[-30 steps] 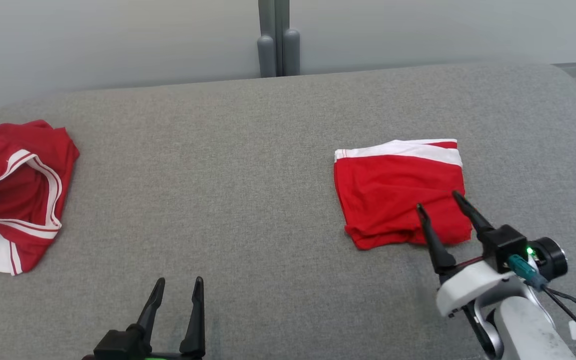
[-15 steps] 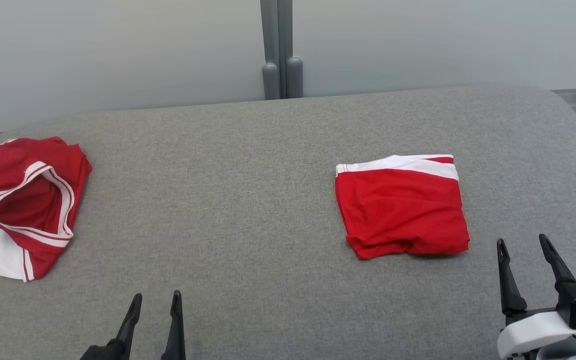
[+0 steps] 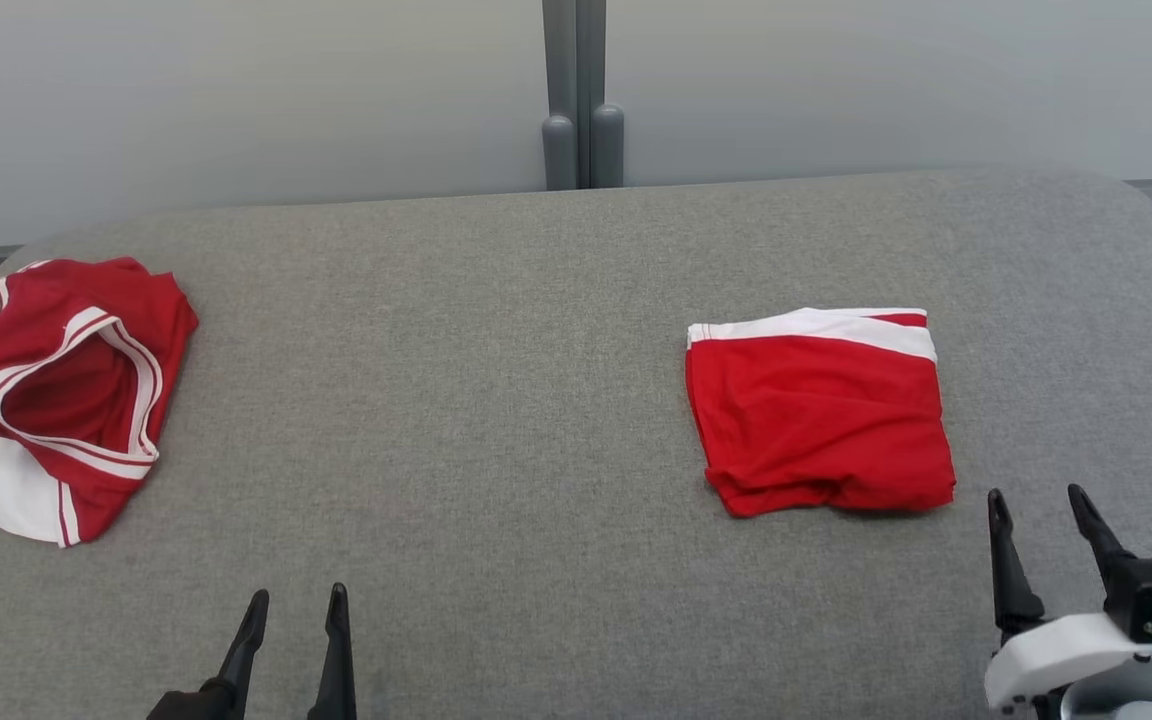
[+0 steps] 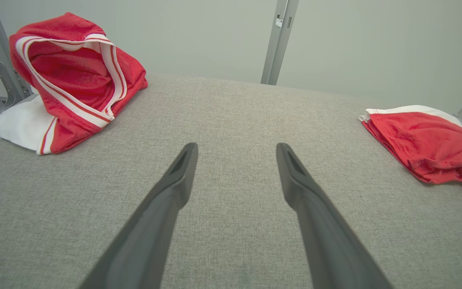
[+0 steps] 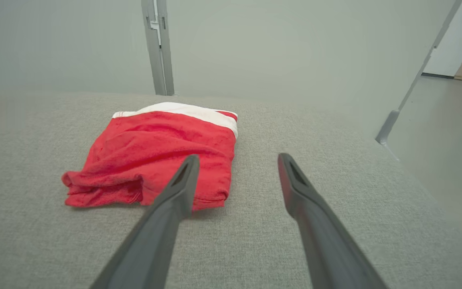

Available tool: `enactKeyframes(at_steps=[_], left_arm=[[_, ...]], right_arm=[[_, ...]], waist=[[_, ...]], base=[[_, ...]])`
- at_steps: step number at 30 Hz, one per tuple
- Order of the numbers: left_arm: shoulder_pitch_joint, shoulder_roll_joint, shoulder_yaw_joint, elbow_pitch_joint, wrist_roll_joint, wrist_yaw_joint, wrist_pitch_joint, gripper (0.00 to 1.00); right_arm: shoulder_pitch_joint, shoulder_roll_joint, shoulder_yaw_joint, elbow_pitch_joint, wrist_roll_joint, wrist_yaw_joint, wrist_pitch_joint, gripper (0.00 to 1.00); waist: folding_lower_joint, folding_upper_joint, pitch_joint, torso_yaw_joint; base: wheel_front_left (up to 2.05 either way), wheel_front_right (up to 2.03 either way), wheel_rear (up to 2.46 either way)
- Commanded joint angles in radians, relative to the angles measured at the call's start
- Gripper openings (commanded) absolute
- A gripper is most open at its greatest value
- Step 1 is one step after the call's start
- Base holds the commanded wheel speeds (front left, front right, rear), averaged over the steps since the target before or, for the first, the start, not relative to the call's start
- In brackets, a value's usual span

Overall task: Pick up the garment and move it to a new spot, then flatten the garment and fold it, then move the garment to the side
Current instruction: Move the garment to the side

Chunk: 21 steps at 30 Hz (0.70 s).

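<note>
Folded garment (image 3: 821,415): a red, roughly square packet with a white band along its far edge, lying flat on the right half of the grey fabric-covered table (image 3: 456,380); its near edge is a little rumpled. Right gripper (image 3: 1036,493) hovers just near of the packet's near right corner, jaws wide apart, gripping nothing and clear of the cloth. In the right wrist view one finger (image 5: 175,192) overlaps that corner of the garment (image 5: 150,156), but from the head view we read a gap between them. Left gripper (image 3: 298,593) sits low at the near edge, well apart from both cloths, jaws likewise apart and empty over bare fabric; its body is cut off by the frame. A second garment (image 3: 71,390), red with white striped trim, lies crumpled at the far left edge; we cannot make out its type. A grey post (image 3: 583,100) stands behind the table.
</note>
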Motion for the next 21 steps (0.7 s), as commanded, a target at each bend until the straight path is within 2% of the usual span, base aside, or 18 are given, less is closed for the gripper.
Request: enactKeyframes(at_steps=[1,4,9,13,21], left_arm=[[-0.019,0.001,0.003,-0.004,0.006,-0.005,0.0,1.0],[-0.033,0.001,-0.002,-0.011,-0.002,-0.007,0.0,1.0],[-0.067,0.002,-0.019,-0.009,-0.009,-0.01,0.0,1.0],[-0.091,0.002,-0.031,-0.007,-0.014,-0.01,0.0,1.0],[-0.143,0.002,-0.056,0.001,-0.025,-0.004,0.0,1.0]], right_arm=[[-0.052,0.002,-0.009,0.027,0.074,-0.001,0.0,1.0],[-0.138,-0.009,-0.005,0.134,0.152,-0.001,0.019,1.0],[-0.356,-0.042,0.023,0.304,0.299,-0.001,0.172,1.0],[-0.456,-0.068,0.049,0.387,0.347,-0.001,0.241,1.0],[-0.588,-0.135,0.104,0.571,0.351,-0.001,0.331,1.0]], waist=[[0.0,0.0,0.015,-0.001],[0.0,0.0,0.052,-0.004],[0.0,0.0,0.12,0.001],[0.0,0.0,0.154,0.013],[0.0,0.0,0.2,0.067]], base=[[0.0,0.0,0.0],[0.0,0.0,0.0],[0.0,0.0,0.0],[0.0,0.0,0.0],[0.0,0.0,0.0]])
